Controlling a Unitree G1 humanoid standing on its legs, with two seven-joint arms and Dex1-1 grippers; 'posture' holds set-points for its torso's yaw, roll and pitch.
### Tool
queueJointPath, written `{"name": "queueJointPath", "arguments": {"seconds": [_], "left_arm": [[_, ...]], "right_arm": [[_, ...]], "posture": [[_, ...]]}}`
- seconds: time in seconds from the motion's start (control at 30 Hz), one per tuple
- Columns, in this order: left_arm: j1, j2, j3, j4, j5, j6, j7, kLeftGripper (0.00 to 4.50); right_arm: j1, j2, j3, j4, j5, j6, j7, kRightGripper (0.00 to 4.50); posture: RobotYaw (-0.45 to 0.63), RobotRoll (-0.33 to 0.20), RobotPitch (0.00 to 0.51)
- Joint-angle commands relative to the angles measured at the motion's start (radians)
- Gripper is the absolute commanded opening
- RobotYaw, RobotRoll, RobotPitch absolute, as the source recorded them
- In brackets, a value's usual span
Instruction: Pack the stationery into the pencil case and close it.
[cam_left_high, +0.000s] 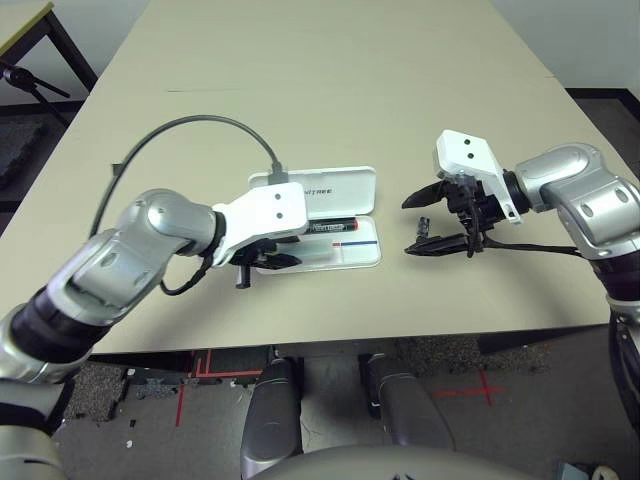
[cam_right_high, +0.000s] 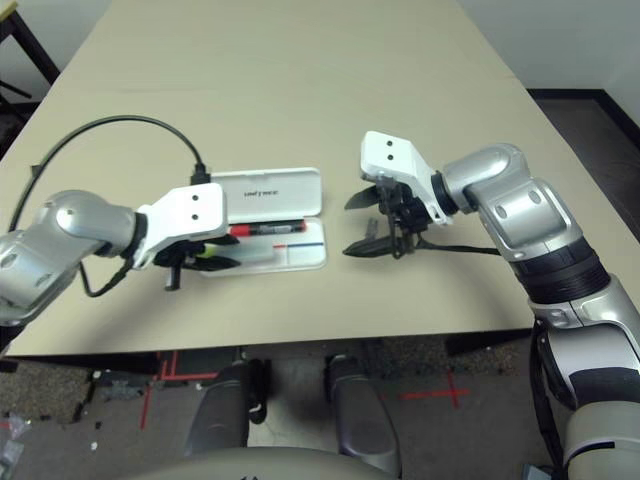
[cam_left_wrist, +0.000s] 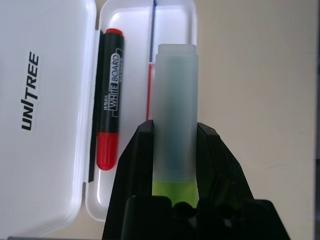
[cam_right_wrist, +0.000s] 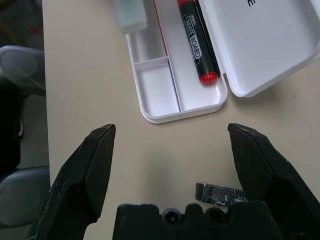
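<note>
The white pencil case (cam_left_high: 345, 190) lies open in the middle of the table, lid flat on the far side. The red marker (cam_left_high: 330, 227) rests in its tray along the hinge. My left gripper (cam_left_high: 270, 262) is shut on the lime-green and translucent stick (cam_left_wrist: 175, 100), holding it just over the tray's near-left part, lengthwise to the case. My right gripper (cam_left_high: 407, 227) hovers open to the right of the case, nothing between its fingers. A tiny black block with a printed label lies on the table below that gripper, apart from the case.
A black cable (cam_left_high: 170, 130) arcs from my left wrist over the table's left side. Another cable (cam_left_high: 540, 248) trails along the table from my right wrist. The table's front edge (cam_left_high: 350, 335) runs close below the case. Bare tabletop (cam_left_high: 330, 80) stretches beyond the case.
</note>
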Motion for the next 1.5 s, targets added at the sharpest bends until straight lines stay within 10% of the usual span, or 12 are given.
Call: {"name": "queueJointPath", "arguments": {"seconds": [0.03,0.53,0.8,1.5], "left_arm": [[-0.011,-0.027,-0.029,0.052,0.036,-0.035,-0.021,1.09],[-0.008,-0.096,-0.045,0.11,0.1,-0.062,-0.052,1.09],[0.007,-0.069,-0.029,0.097,0.105,-0.065,-0.07,4.4],[0.157,0.116,0.491,-0.025,-0.234,-0.1,-0.159,4.46]], "right_arm": [[0.01,-0.006,0.007,-0.015,-0.004,0.002,-0.008,4.5],[0.024,-0.016,0.002,-0.028,-0.001,0.008,-0.029,4.5],[0.028,-0.017,0.002,-0.029,-0.002,0.004,-0.039,4.5],[0.069,0.049,-0.19,-0.086,0.102,0.374,-0.314,4.5]], "posture": [[-0.05,0.0,0.161],[-0.07,0.0,0.159],[-0.07,0.0,0.158],[-0.04,0.0,0.185]]}}
